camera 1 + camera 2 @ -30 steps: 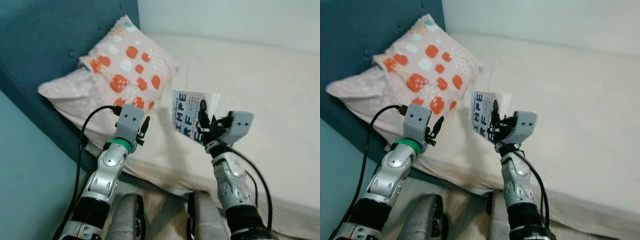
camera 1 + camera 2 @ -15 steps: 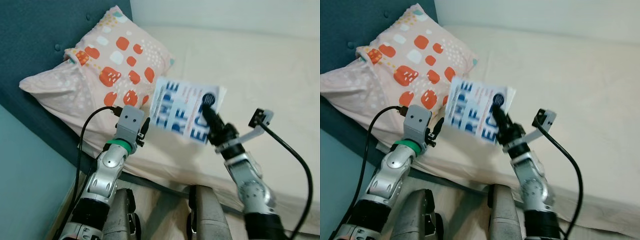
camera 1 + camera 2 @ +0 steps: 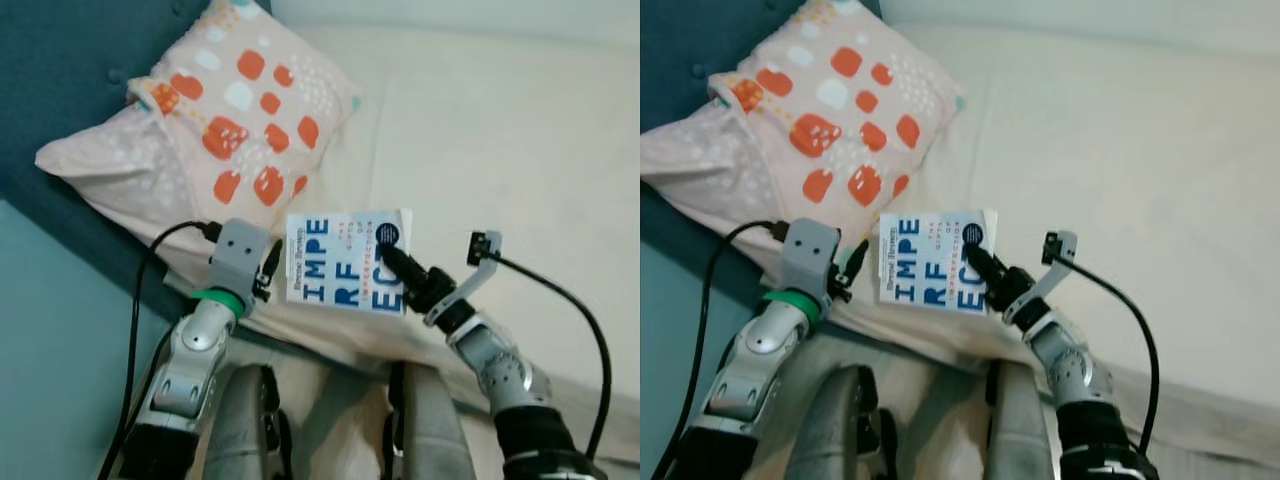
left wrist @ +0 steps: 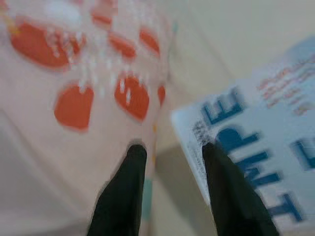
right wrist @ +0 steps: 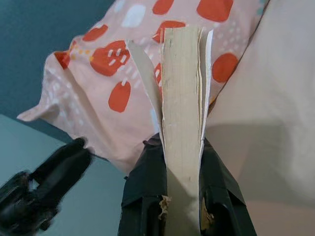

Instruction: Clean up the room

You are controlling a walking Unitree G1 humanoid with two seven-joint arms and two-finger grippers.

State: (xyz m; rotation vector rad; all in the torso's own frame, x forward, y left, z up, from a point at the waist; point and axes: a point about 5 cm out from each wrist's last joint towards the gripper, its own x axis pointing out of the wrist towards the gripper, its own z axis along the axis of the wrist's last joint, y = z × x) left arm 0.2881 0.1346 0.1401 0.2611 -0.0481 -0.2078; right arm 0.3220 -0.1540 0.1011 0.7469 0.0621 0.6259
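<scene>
We have the book [image 3: 347, 261] clamped in our right gripper [image 3: 393, 262], fingers closed flat on its cover near one corner, as the right wrist view confirms with the pages [image 5: 183, 123] squeezed between the two black fingers. The book sits at centre frame, held just above the near edge of the bed [image 3: 520, 150], its blue lettering facing up. Our left gripper [image 3: 268, 270] waits just beside the book's other edge, fingers parted with nothing between them; its wrist view shows one finger [image 4: 231, 196] close against the cover.

To do this step well, we judge we should keep the squeeze firm, since a corner hold lets a book droop and fan its pages, and keep it level while carrying it off to wherever it belongs. The left gripper could steady the free edge.

The pillow [image 3: 210, 130] lies at upper left against the headboard [image 3: 70, 60]. Where the book should go is out of frame, and part of the title is hidden by the gripper.
</scene>
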